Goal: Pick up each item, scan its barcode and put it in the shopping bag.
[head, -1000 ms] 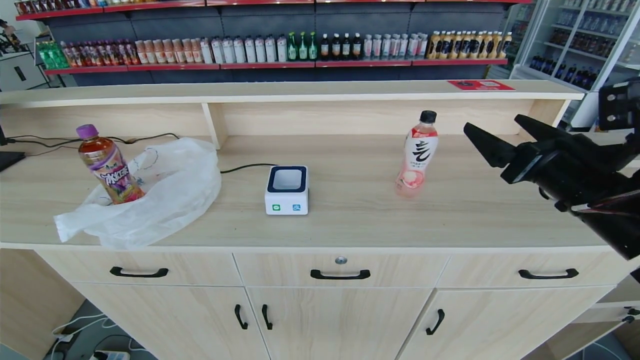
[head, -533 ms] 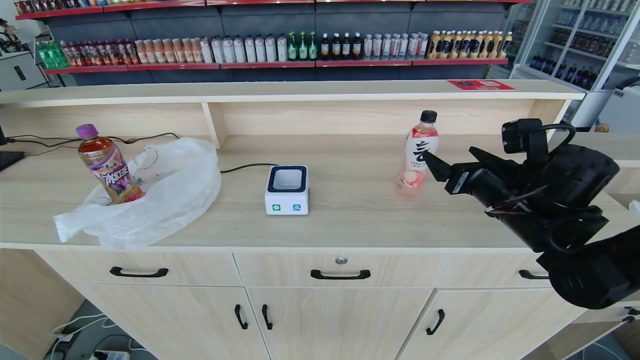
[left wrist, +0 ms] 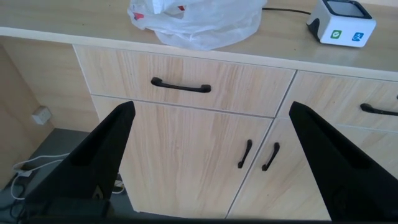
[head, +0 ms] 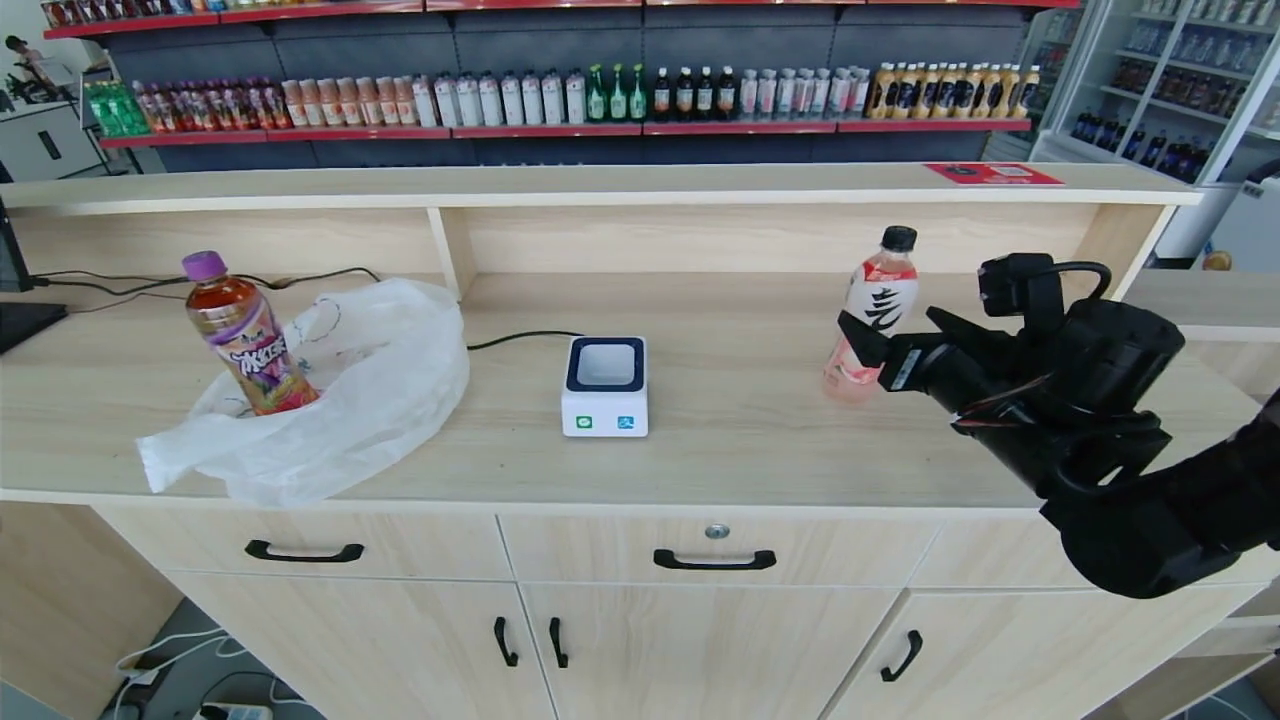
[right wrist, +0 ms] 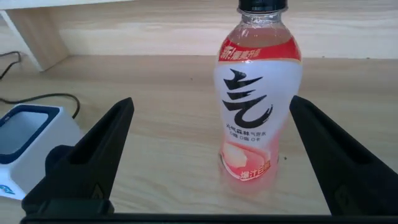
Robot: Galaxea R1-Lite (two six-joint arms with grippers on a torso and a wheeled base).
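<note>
A pink drink bottle with a black cap stands upright on the counter's right side. My right gripper is open at the height of its label, and the bottle stands in line with the gap just ahead of the right gripper; I cannot tell whether they touch. A brown tea bottle with a purple cap leans inside the white plastic shopping bag on the left. The white scanner box sits mid-counter. My left gripper is open and holds nothing, low in front of the cabinet drawers.
A black cable runs from the scanner toward the bag. A raised shelf closes off the back of the counter. Drawers and doors with black handles face the left arm. A dark device sits at the far left.
My right arm has swung in from the right and down, bringing its open fingers up to the pink bottle. The head camera has shifted a little, sliding the whole picture rightward.
</note>
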